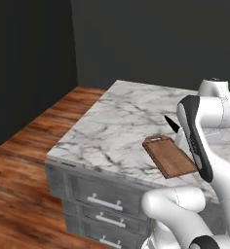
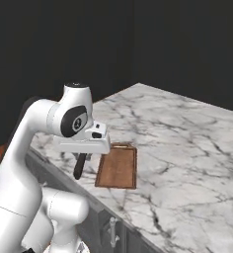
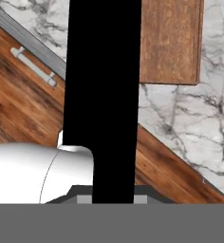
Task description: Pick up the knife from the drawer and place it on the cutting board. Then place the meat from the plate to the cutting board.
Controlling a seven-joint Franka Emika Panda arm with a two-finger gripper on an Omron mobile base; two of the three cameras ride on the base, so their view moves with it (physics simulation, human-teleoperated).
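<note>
The knife, clamped in the gripper, hides one side of the cutting board up close.

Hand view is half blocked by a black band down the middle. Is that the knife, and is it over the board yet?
Observer: Yes, it's the knife. In the right base view its handle hangs from the gripper, beside the cutting board, not over it.
Operator: Where does the blade point?
Observer: In the left base view its pointed tip shows past the arm, against the marble counter beyond the board's tab end.
Operator: And the drawers?
Observer: In the left base view, the drawer fronts look shut.
</note>
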